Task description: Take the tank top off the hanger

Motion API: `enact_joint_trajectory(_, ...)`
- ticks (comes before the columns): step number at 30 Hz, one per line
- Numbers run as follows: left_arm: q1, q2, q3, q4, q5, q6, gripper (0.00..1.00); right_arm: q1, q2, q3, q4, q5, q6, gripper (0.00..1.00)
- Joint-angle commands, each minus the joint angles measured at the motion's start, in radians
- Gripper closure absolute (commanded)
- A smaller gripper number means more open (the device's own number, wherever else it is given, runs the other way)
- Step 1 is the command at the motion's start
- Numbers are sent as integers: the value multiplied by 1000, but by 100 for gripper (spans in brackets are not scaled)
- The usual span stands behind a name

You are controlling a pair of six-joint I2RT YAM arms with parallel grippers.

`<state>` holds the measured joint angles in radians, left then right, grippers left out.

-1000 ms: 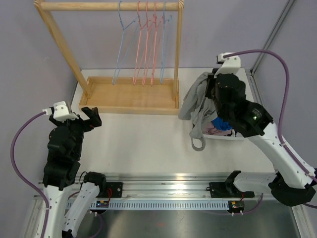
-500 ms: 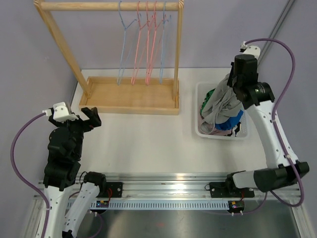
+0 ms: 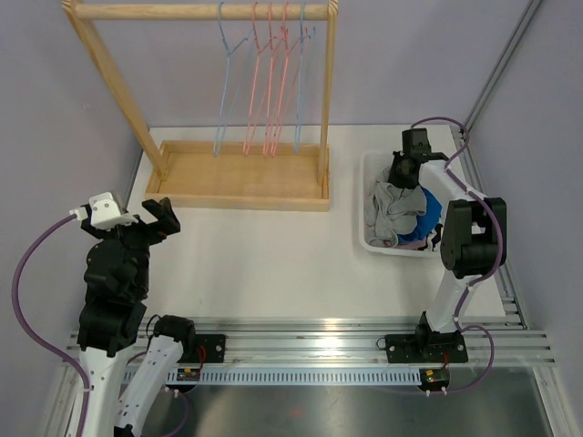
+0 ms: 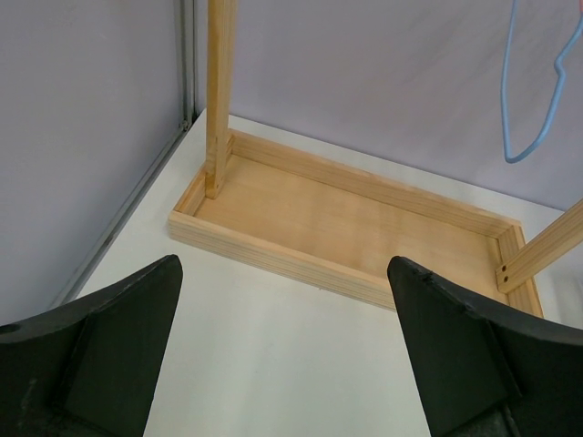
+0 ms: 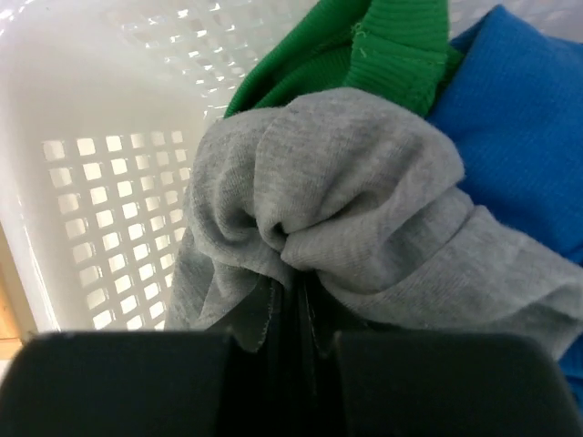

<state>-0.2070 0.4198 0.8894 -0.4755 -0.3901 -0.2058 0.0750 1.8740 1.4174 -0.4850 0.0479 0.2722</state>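
white counter (image 3: 264, 264) | wooden garment rack (image 3: 241, 177) back left, pink and blue wire hangers (image 3: 264, 82) on its rail | white perforated plastic basket (image 3: 363, 196) right | grey cotton tank top (image 3: 392, 205) crumpled inside basket | right tool (image 5: 291, 300) pinching its fabric | left tool (image 4: 282, 300) spread wide, holding nothing

- Wooden rack (image 3: 241, 177): stands on the white table (image 3: 273, 264).
- White basket (image 5: 100, 200): on the table, just right of the rack's base.
- Green garment (image 5: 401, 45) and blue garment (image 5: 519, 109): inside the basket.
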Motion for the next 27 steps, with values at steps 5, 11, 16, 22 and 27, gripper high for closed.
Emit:
enact_joint_trajectory(5, -5, 7, -1, 49, -39, 16, 1, -7, 24, 14, -58, -160, -53, 73)
enact_joint_trajectory(11, -3, 10, 0, 44, -47, 16, 1, -6, 28, 109, -116, -282, -110, 66)
enact_joint_trajectory(16, -3, 8, -1, 46, -56, 17, 1, -1, 12, 77, -104, -194, -74, 33)
enact_joint_trajectory(22, -3, 30, 20, 29, -62, 26, 1, -1, -131, 132, -158, -134, -67, 1)
enact_joint_trajectory(27, -3, 53, 54, -12, -53, 39, 1, -1, -274, 190, -221, -94, -77, 1)
